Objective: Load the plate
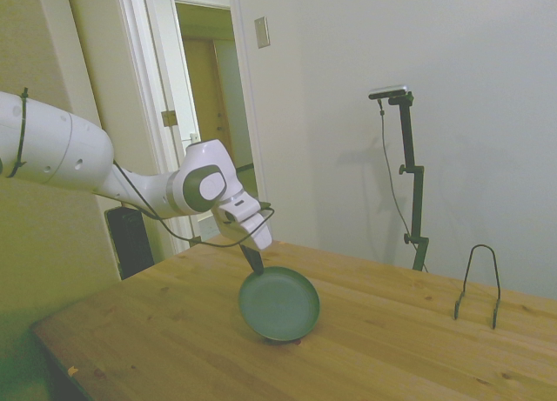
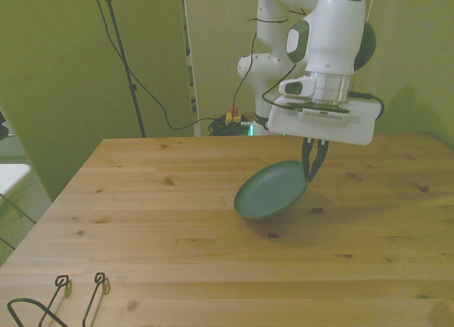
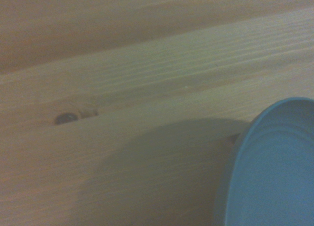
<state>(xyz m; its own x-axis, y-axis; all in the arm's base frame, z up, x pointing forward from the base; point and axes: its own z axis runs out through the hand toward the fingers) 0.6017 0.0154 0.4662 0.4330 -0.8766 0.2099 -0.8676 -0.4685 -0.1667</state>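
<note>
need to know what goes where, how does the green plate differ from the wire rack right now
The plate is a solid dark green disc; the wire rack is thin black wire loops, open.
The plate hangs tilted, held by its rim in the gripper, its low edge near the table; the wire rack stands upright on it.
The plate is mid-table; the wire rack sits near a far corner, well apart.
Both look empty.

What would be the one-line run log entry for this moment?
gripper: shut on plate rim | plate: lifted, tilted, low edge near table | wire rack: empty, apart | stage: carrying
</note>
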